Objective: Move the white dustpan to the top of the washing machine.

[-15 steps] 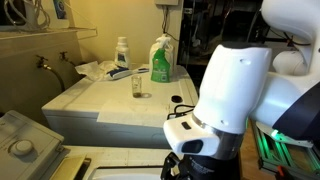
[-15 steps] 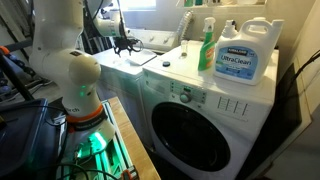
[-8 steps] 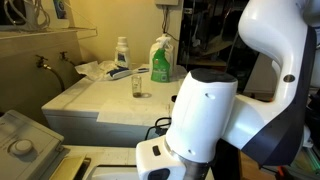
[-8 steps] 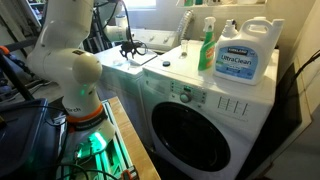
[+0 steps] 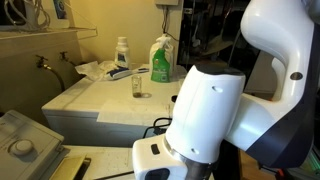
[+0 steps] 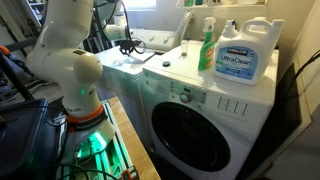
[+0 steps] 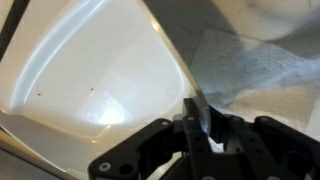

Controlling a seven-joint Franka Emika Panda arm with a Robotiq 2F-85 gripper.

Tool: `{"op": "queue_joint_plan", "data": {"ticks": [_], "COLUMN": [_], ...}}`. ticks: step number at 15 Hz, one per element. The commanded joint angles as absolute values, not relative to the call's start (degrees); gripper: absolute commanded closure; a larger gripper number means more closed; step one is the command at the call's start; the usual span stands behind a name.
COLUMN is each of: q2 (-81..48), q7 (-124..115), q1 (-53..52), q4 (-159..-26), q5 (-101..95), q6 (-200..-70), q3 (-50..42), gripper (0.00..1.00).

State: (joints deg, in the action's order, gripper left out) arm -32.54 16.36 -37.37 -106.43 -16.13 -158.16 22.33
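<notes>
White dustpan (image 7: 90, 70) fills the wrist view, on top of the left-hand machine. The gripper (image 7: 196, 120) looks pinched onto its rim. The arm swung down a moment ago and is still moving: grasp apparently made, lift to come.

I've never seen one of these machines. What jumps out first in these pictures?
A bulky white robot arm fills the right foreground in an exterior view. In an exterior view, a big detergent jug and a green spray bottle stand on top of a front-loading washing machine, and a green glow lights the arm's base. The wrist view is mostly a glossy white dustpan.
</notes>
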Motion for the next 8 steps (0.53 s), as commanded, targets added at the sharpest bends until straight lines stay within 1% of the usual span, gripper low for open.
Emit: {"op": "queue_joint_plan", "data": {"ticks": [1, 5, 8], "q2": [-28.46, -20.22, -13.51], "q7": [13.06, 6.02, -0.85], "q1": [-37.85, -37.38, -37.76], "q4": [-110.11, -114.06, -116.42], "q5": [-16.13, -14.59, -15.54], "q6": [-161.41, -166.51, -164.66], "q3": [21.66, 20.51, 17.87], "gripper": [0.97, 0.97, 0.97]}}
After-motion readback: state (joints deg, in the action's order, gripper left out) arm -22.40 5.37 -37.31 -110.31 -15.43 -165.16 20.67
